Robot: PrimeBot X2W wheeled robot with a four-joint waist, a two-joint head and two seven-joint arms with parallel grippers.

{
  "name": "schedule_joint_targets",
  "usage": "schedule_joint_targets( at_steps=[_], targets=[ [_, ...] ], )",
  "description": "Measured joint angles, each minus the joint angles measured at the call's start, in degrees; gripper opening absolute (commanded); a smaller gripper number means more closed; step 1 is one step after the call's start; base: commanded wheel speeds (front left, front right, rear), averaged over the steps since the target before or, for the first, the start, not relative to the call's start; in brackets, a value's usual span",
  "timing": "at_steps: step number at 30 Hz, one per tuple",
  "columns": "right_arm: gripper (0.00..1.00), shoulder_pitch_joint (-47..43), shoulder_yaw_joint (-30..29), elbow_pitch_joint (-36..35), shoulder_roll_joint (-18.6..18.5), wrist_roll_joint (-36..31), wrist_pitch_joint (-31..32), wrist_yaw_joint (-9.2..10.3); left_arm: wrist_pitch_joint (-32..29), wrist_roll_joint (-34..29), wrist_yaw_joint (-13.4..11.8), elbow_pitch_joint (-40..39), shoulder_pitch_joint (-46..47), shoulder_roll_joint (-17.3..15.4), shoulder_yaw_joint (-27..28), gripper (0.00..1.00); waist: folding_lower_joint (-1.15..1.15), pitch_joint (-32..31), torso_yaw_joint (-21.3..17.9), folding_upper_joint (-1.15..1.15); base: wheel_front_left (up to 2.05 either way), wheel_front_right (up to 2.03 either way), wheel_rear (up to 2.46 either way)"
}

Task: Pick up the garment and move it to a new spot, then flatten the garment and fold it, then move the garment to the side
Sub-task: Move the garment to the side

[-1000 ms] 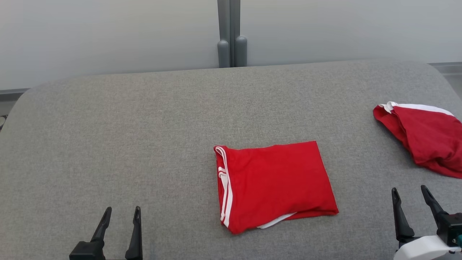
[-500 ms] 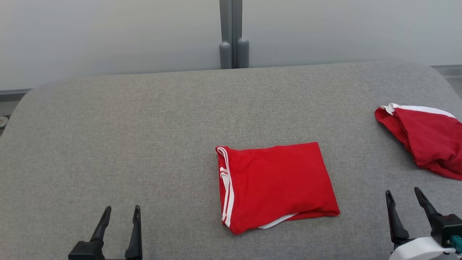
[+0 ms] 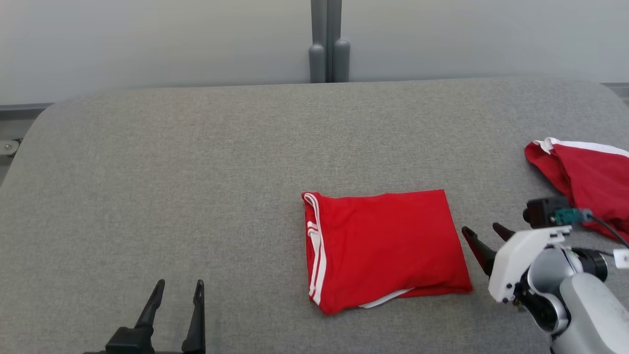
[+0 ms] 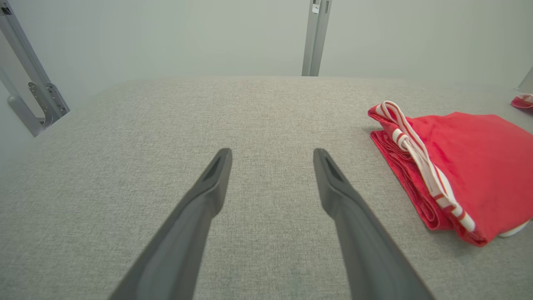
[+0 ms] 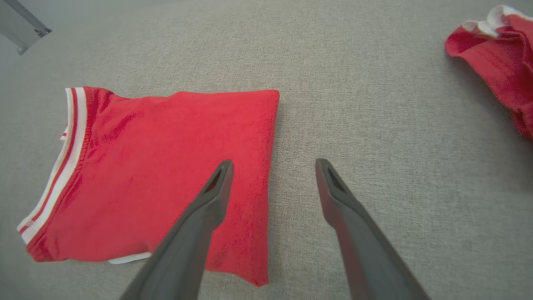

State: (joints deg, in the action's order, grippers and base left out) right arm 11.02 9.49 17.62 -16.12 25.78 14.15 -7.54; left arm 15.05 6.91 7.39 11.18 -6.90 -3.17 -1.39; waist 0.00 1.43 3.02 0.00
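Observation:
The garment (image 3: 383, 248) is red with white striped trim and lies folded into a rectangle at the middle of the grey padded table (image 3: 196, 172). My right gripper (image 3: 480, 228) stands open just off its right edge, holding nothing. In the right wrist view, this gripper (image 5: 273, 163) straddles the right edge of the garment (image 5: 166, 166), one finger over the cloth and the other over bare table. My left gripper (image 3: 180, 285) is open near the front left, well apart from the garment. The left wrist view shows this gripper (image 4: 271, 154) over bare table, with the garment (image 4: 470, 166) to its right.
A second red garment (image 3: 585, 177) with a white band lies crumpled at the table's right edge, also seen in the right wrist view (image 5: 495, 54). A grey post (image 3: 328, 44) stands behind the table against a pale wall. The table's left half is bare.
My right arm has swung forward and to the left, bringing its open gripper up to the garment's right edge. The head camera has shifted slightly. The left gripper has stayed put.

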Motion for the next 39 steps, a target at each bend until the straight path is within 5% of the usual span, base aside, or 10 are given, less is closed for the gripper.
schedule_joint_targets(
  at_steps=[8,19,20,21,22,39],
  targets=[
    [1.00,10.0,1.6,7.4,-0.9,4.3,14.6,0.04,0.0,0.0,0.0,0.1,2.0,0.0,-1.2,1.00,0.00,1.7,3.6,0.00,0.00,0.00,0.00],
    [1.00,12.2,0.0,17.1,1.0,8.9,15.2,0.05,0.0,0.5,0.0,-0.1,2.9,0.1,-2.2,1.00,0.00,3.6,7.5,0.00,0.00,0.00,0.00],
    [0.91,12.6,0.2,17.4,1.0,9.4,14.9,0.05,0.0,0.5,0.0,-0.1,2.9,0.1,-2.1,1.00,0.00,3.8,7.5,0.00,0.00,0.00,0.00],
    [0.31,12.9,0.5,17.4,1.0,10.0,14.4,0.05,0.0,0.5,0.0,-0.2,2.9,0.1,-1.9,1.00,0.00,3.9,7.5,0.00,0.00,0.00,0.00],
    [0.00,13.1,0.7,17.6,1.0,10.5,13.9,0.05,0.0,0.6,0.0,-0.3,2.9,0.2,-1.5,1.00,0.00,4.0,7.3,0.00,0.00,0.00,0.00],
    [0.00,18.8,7.1,10.3,-6.2,17.5,12.3,0.04,0.0,3.0,-0.1,-1.9,3.3,0.3,1.1,1.00,0.00,4.3,-8.0,0.00,0.00,0.00,0.00]
  ],
)
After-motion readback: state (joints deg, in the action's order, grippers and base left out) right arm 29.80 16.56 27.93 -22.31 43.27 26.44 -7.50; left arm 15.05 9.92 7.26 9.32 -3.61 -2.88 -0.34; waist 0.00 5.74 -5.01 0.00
